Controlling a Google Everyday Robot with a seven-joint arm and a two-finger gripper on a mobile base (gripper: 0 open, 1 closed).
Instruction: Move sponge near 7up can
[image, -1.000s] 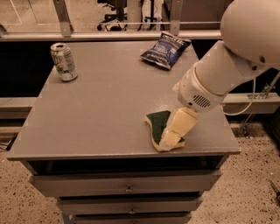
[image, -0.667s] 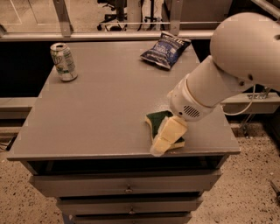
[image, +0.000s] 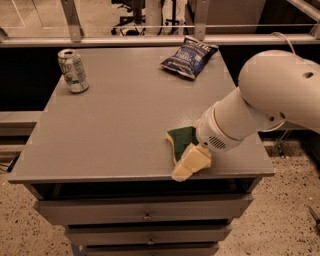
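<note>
Nearest, drawers (image: 145, 212) sit beneath the grey table (image: 110, 130). At the tabletop's 5 o'clock, by the front edge, the gripper (image: 191, 164) overlaps the sponge (image: 181, 136), whose green face shows; whether it grips cannot be told. The white arm (image: 260, 107) enters from 3 o'clock. The 7up can (image: 73, 70) stands upright at 10 o'clock, well apart from the sponge. The blue chip bag (image: 189, 51) lies at 1 o'clock.
</note>
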